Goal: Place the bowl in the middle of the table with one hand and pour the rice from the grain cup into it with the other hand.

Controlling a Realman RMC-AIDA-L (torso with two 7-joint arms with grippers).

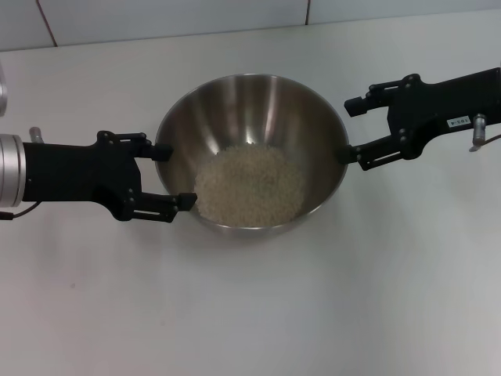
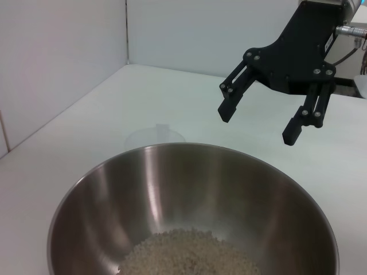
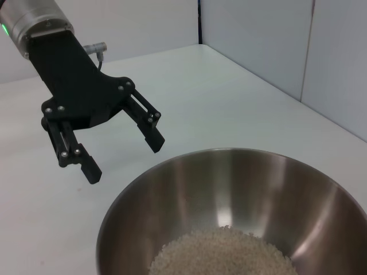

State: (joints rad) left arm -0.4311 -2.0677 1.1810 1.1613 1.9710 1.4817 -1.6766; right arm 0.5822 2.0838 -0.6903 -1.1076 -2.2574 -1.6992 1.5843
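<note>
Rice (image 1: 249, 185) already lies heaped in the bowl (image 1: 258, 102), mid-table (image 1: 250, 313), so I judge the pour done. Left gripper (image 1: 174, 174) and right gripper (image 1: 350, 129) flank the rim, both released and holding nothing; only withdrawal seems left.

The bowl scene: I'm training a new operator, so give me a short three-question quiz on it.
1. True or false: the rice lies heaped inside the stainless-steel bowl.
2. Multiple choice: the left gripper is A) shut on the bowl's rim, B) open beside the bowl, C) out of view.
3. Fill the gap: the right gripper, on the bowl's opposite side over the white table, has its fingers ____.

Key: 1 true; 2 B; 3 open.
</note>
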